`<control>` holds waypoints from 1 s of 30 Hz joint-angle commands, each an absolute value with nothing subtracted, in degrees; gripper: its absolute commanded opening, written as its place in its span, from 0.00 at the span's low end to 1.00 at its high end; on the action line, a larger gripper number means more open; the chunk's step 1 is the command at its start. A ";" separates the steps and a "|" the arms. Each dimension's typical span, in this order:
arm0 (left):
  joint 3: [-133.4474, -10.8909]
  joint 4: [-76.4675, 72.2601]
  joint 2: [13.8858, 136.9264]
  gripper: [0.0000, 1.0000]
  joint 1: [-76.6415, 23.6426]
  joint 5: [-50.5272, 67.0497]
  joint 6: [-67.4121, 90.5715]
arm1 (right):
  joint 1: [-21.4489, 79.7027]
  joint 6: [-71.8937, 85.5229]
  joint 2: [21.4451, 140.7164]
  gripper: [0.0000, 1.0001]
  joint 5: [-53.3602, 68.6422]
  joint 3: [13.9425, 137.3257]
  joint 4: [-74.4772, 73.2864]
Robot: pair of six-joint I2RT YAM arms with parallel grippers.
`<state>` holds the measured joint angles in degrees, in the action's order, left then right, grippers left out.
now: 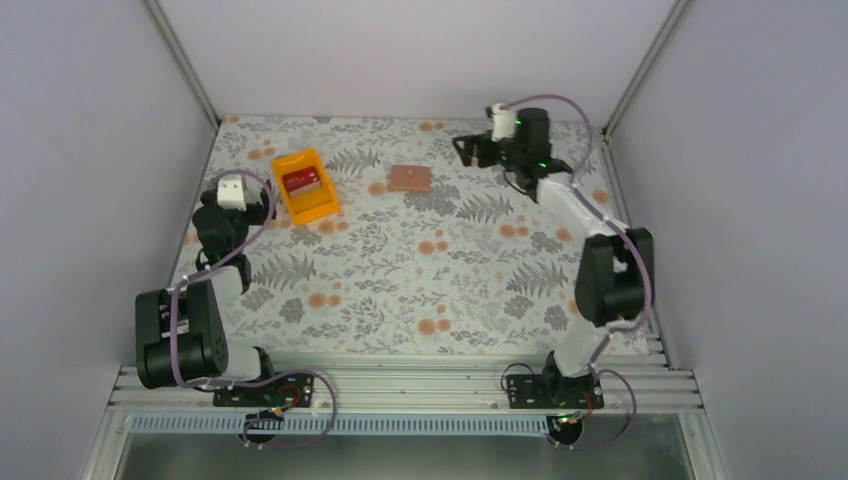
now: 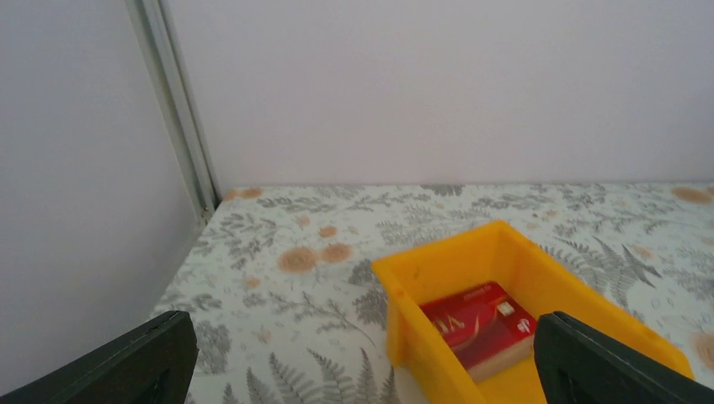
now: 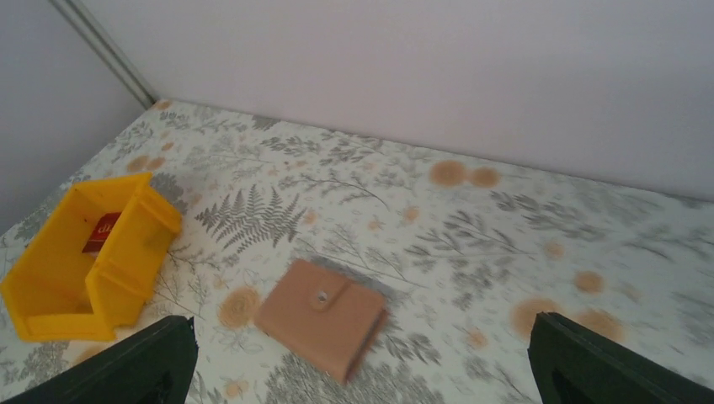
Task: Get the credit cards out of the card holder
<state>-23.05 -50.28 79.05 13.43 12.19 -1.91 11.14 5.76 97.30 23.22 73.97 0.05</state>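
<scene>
Floral table [image 1: 400, 290], card holder [image 1: 409, 178] closed, snap-side up

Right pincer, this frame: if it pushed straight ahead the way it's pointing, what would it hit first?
Most likely the wallet, lying closed and flat ahead of the open right pincer, with nothing visible between them. The yellow tray sits off to one side. Depth is hard to judge.

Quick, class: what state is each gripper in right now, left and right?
Left gripper: jaws wide open, holding nothing.
Right gripper: jaws wide open, holding nothing.
</scene>
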 commanded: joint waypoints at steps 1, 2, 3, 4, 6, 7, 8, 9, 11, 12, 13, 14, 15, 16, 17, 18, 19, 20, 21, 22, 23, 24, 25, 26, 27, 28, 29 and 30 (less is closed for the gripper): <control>-31.22 -36.97 77.91 1.00 14.94 13.62 -3.72 | 16.88 5.75 108.66 1.00 16.73 89.63 -16.43; -33.08 -34.63 77.76 1.00 15.20 12.86 -4.06 | 17.56 6.12 111.76 1.00 17.23 93.12 -18.37; -34.94 -31.98 77.76 1.00 15.47 12.12 -4.44 | 18.06 6.43 114.38 1.00 17.67 96.32 -20.07; -37.17 -28.72 77.86 1.00 15.68 11.47 -5.15 | 18.55 6.88 117.08 1.00 18.04 99.16 -21.38; -41.61 -22.17 78.24 1.00 15.81 10.39 -6.88 | 19.24 7.48 122.24 0.99 18.82 105.07 -24.73; -44.45 -18.98 78.52 1.00 15.90 10.03 -7.78 | 19.47 7.94 125.89 0.97 19.15 108.13 -25.98; -46.46 -15.90 78.75 1.00 15.91 9.91 -8.55 | 19.51 8.40 128.39 0.96 19.55 111.12 -27.56; -48.35 -12.83 78.95 1.00 15.91 9.90 -9.21 | 19.53 8.74 131.14 0.95 20.09 113.93 -29.12; -51.66 -7.75 79.16 1.00 15.89 10.30 -10.18 | 19.51 9.58 135.57 0.92 21.50 118.66 -31.34; -52.94 -5.62 79.26 1.00 15.91 10.56 -10.46 | 19.51 10.12 137.48 0.91 22.64 120.47 -31.95; -54.20 -3.89 79.35 1.00 15.89 10.98 -10.60 | 19.51 10.63 138.85 0.90 23.85 121.75 -31.98; -55.43 -1.83 79.51 1.00 15.93 11.83 -10.83 | 19.45 11.15 139.84 0.88 25.27 122.13 -31.58; -56.66 0.58 79.66 1.00 15.91 13.26 -10.89 | 19.45 11.69 140.83 0.87 26.40 122.28 -31.03; -57.83 2.27 79.85 1.00 15.91 14.59 -10.97 | 19.36 12.14 141.65 0.87 27.21 122.52 -30.56; -58.77 3.88 80.05 1.00 15.91 16.24 -10.96 | 19.27 12.44 142.62 0.87 27.68 122.93 -30.26; -59.73 5.29 80.25 1.00 15.91 17.51 -11.02 | 19.17 12.80 143.52 0.86 27.43 123.57 -30.32; -60.37 6.32 80.28 1.00 15.91 18.96 -11.06 | 19.16 12.65 144.59 0.84 26.55 124.21 -30.65; -60.74 6.92 80.26 1.00 15.91 19.66 -11.11 | 19.16 12.21 145.52 0.83 26.40 124.76 -30.93; -60.89 7.09 80.14 1.00 15.89 19.79 -10.97 | 19.19 11.85 146.27 0.82 26.89 124.99 -30.83; -60.78 6.84 79.84 1.00 15.91 19.45 -10.91 | 19.10 11.67 146.97 0.79 27.98 125.06 -30.69; -60.48 6.59 79.52 1.00 15.91 18.86 -10.88 | 19.08 11.72 147.54 0.74 29.34 125.13 -30.71; -60.21 6.39 79.14 1.00 15.91 18.32 -10.90 | 19.07 11.81 148.09 0.70 30.84 125.15 -30.62; -59.86 6.34 78.92 1.00 15.91 18.06 -11.04 | 19.07 11.98 148.44 0.65 32.56 124.99 -30.43; -59.71 6.41 78.64 1.00 15.91 18.02 -11.21 | 19.12 12.28 148.49 0.60 33.98 124.70 -30.07; -59.56 6.49 78.56 1.00 15.91 18.24 -11.50 | 19.08 12.87 148.56 0.56 35.15 124.41 -29.73; -59.46 6.65 78.45 1.00 15.91 18.35 -11.54 | 19.07 13.50 148.54 0.53 35.92 124.11 -29.44; -59.37 6.66 78.44 1.00 15.90 18.14 -11.36 | 19.09 14.35 148.46 0.50 36.33 123.79 -29.26; -59.30 6.58 78.40 1.00 15.88 17.89 -11.15 | 19.08 14.64 148.32 0.47 36.46 123.49 -29.05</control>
<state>-59.61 5.34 79.59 15.64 17.34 -10.50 19.05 12.51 147.28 31.62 123.72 -29.21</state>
